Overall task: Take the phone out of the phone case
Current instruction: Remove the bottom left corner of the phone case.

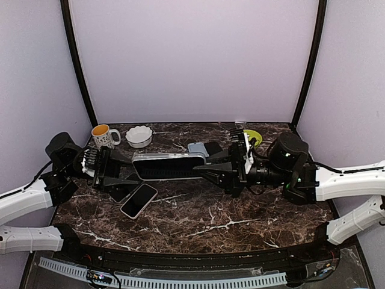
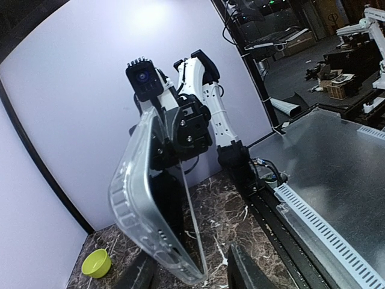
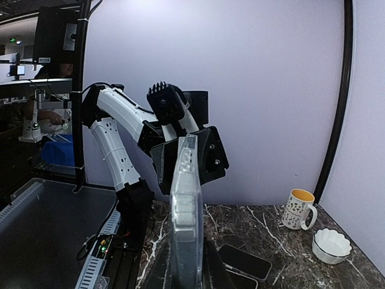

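While the phone case (image 1: 168, 165) hangs mid-frame above the phone (image 1: 139, 200), right gripper (image 1: 201, 170) jaws clamp it. Left gripper (image 1: 133, 173) jaws straddle its other end; they do not grip it yet.

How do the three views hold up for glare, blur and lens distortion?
Top external: even, soft light, sharp throughout, no strong glare on the marble table. Left wrist: wide-lens bowing of straight edges, a bright hotspot on the backdrop, highlights along the clear phone case. Right wrist: the case, edge-on near the lens, looks slightly soft; the mug behind is sharp.
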Robot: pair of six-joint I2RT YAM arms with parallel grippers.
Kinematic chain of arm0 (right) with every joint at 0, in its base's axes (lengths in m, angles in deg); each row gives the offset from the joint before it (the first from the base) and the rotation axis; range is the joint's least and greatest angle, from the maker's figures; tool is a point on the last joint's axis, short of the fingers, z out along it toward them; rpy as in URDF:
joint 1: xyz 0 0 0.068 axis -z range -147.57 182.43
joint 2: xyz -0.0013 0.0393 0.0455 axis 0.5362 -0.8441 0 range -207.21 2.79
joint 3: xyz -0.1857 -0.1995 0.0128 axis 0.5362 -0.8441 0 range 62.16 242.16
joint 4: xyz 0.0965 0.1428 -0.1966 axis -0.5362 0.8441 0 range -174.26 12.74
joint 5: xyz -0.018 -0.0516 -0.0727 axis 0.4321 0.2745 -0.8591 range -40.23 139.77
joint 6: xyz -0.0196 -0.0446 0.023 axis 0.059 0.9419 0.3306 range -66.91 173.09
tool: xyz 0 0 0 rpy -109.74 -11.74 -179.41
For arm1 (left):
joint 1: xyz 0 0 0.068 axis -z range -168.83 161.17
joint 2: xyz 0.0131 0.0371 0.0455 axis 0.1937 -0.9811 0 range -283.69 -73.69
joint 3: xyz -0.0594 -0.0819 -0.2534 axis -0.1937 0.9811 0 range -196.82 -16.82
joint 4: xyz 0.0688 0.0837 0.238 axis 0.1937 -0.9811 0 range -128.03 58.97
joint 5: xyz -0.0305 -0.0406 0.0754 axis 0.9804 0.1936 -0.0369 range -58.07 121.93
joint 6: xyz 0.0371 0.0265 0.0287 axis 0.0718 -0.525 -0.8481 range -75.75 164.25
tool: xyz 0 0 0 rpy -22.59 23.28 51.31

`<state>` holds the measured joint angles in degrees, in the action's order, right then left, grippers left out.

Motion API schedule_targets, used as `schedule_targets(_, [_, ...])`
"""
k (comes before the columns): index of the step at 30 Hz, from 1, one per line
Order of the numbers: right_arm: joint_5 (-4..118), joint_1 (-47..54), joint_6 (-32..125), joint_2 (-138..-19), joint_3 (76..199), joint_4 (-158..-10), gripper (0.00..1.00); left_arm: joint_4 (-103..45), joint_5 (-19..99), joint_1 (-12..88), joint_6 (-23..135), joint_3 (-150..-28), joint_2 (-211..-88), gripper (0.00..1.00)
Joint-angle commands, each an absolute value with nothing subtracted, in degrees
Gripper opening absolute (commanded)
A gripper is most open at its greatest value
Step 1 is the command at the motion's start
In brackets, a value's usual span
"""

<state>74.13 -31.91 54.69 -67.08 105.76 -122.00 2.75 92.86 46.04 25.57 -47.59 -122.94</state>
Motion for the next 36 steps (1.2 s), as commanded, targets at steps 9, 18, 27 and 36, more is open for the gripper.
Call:
schedule_targets(9, [77.52,-31.78,54.84,-68.25,111.02,-129.26,0.00,1.19,99.66,45.79,26.67,-48.19,-123.80,0.37])
schedule_targets(18, [79.61,-31.82,54.50,-69.66,111.53,-129.52,0.00,1.32,100.47,45.80,26.89,-48.46,-124.62,0.30])
schedule_targets(27, [79.27,-31.78,55.26,-69.90,111.39,-129.25,0.00,1.68,101.11,45.80,26.87,-48.40,-124.84,0.22])
schedule_targets(36, [81.72,-31.82,53.15,-70.98,111.27,-129.99,0.00,-0.24,105.06,46.70,22.89,-47.26,-123.54,0.17])
